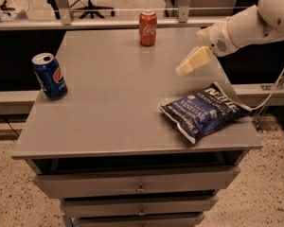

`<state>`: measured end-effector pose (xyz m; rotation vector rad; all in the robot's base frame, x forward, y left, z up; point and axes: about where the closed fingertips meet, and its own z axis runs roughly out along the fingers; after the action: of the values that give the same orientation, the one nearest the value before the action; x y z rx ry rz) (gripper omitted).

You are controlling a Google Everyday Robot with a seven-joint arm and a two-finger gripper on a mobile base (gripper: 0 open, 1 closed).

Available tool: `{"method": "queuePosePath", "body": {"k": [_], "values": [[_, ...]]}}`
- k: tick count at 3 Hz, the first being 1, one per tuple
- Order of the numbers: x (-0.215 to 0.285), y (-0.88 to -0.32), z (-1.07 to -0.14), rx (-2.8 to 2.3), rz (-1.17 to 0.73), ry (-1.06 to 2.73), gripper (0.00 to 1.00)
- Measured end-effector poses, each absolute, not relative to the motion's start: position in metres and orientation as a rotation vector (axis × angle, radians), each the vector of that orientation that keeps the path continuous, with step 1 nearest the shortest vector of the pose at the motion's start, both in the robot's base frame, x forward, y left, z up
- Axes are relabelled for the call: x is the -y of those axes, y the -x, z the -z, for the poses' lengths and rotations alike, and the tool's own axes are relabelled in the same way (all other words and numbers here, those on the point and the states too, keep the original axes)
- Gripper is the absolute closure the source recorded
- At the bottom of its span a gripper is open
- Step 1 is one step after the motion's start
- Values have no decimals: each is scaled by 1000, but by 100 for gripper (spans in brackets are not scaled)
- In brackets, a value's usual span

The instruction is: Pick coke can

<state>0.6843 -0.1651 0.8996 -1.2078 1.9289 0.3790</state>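
The coke can [148, 28] is red-orange with white script and a silver top. It stands upright at the far edge of the grey tabletop [113, 98], near the middle. My gripper [182, 69] hangs above the table's right side on the white arm that comes in from the upper right. It is to the right of the coke can, nearer the front, and well apart from it. It holds nothing that I can see.
A blue Pepsi can [49, 75] stands upright near the table's left edge. A dark blue chip bag [200, 110] lies at the front right, just below my gripper. Drawers sit under the tabletop. A rail and an office chair are behind the table.
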Motion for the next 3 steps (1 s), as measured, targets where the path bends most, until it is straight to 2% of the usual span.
{"method": "queuePosePath", "body": {"k": [3], "values": [[150,-808,-887,-1678,-399,941,0]]}}
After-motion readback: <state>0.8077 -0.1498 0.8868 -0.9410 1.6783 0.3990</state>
